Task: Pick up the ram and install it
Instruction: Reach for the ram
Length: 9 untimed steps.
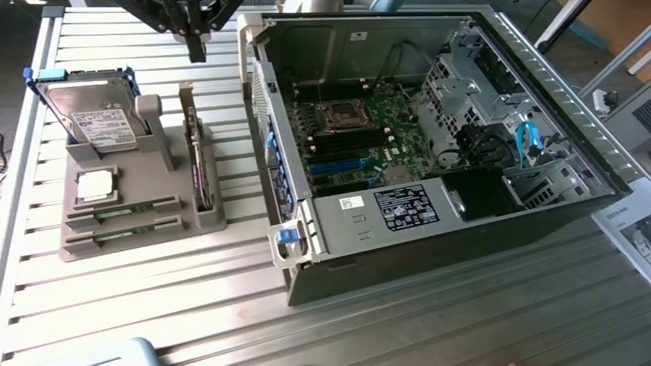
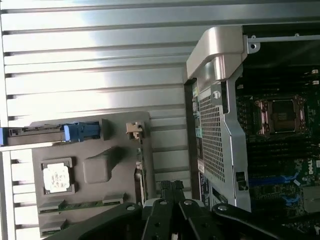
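Observation:
Two green ram sticks lie on edge in the front slots of a grey holder (image 1: 142, 221), one (image 1: 127, 209) behind the other (image 1: 120, 230). In the wrist view the nearer stick (image 2: 82, 204) shows as a thin green strip. My gripper (image 1: 195, 47) hangs shut and empty above the table's far side, behind the holder and beside the back corner of the open computer case (image 1: 428, 145). Its black fingers (image 2: 172, 197) are pressed together. The motherboard (image 1: 351, 137) with its dark memory slots lies exposed inside the case.
The holder also carries a silver hard drive (image 1: 91, 114) with blue rails, an upright card (image 1: 191, 152) with a metal bracket, and a square processor chip (image 1: 94, 185). Everything rests on a ribbed metal table (image 1: 152, 305). A blue cable (image 1: 526, 141) loops inside the case.

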Each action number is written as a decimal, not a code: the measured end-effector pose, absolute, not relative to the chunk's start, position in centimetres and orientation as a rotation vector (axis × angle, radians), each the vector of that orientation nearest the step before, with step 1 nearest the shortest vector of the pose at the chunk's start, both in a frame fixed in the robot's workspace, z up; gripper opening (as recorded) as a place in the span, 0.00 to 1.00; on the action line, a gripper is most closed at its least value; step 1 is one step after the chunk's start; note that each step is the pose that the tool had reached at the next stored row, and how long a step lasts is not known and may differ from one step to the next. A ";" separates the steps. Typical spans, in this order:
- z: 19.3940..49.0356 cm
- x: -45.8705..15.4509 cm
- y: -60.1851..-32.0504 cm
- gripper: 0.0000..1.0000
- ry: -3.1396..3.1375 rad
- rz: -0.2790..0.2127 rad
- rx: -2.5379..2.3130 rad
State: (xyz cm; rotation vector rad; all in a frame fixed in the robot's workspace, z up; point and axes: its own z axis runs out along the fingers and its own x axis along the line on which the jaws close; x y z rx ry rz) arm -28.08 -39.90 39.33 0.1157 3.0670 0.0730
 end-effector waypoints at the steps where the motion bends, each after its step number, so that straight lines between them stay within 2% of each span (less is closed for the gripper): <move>1: 39.3 -28.4 -39.9 0.11 3.066 0.073 0.116; 9: 39.3 -31.6 -39.9 0.11 3.060 0.076 0.116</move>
